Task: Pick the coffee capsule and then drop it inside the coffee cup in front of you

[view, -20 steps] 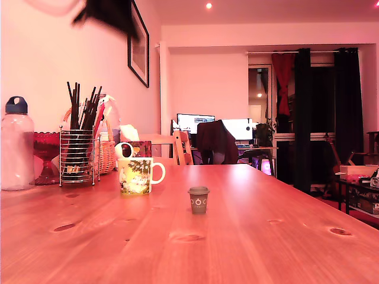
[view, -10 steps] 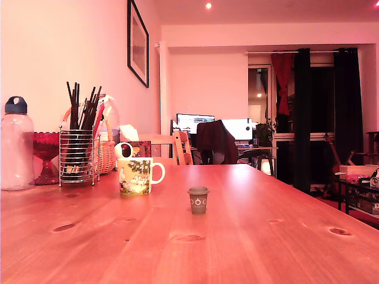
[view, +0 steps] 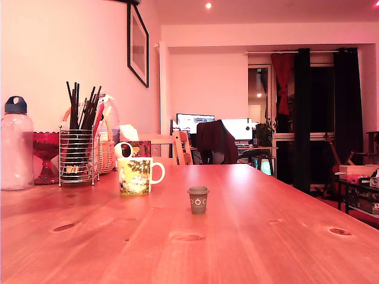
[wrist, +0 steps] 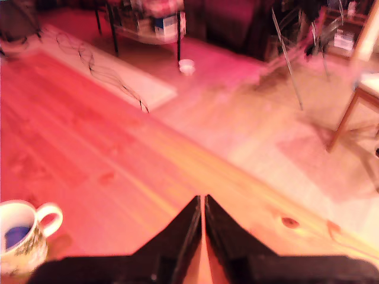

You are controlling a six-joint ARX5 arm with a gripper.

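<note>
The coffee capsule point(view: 198, 200), a small grey-brown pot with a white pattern, stands upright on the wooden table point(view: 249, 236), near the middle of the exterior view. The coffee cup point(view: 136, 176), with its yellow-green print and white handle, stands behind the capsule toward the exterior view's left. In the wrist view the coffee cup point(wrist: 21, 236) shows from above, with something blue inside. My gripper point(wrist: 202, 200) is high over the table, its black fingers point(wrist: 183, 231) shut together with nothing between them. The capsule is out of the wrist view. The gripper does not show in the exterior view.
At the exterior view's left stand a wire utensil holder point(view: 77, 157) with dark sticks, a clear water bottle point(view: 16, 145), a red glass bowl point(view: 46, 151) and a wicker basket point(view: 107, 155). The wrist view shows the table's edge point(wrist: 249, 177), with floor and chair legs beyond.
The dark blurred arm at the top left of the exterior view one second ago has gone up out of that view. Cup and capsule have not moved.
</note>
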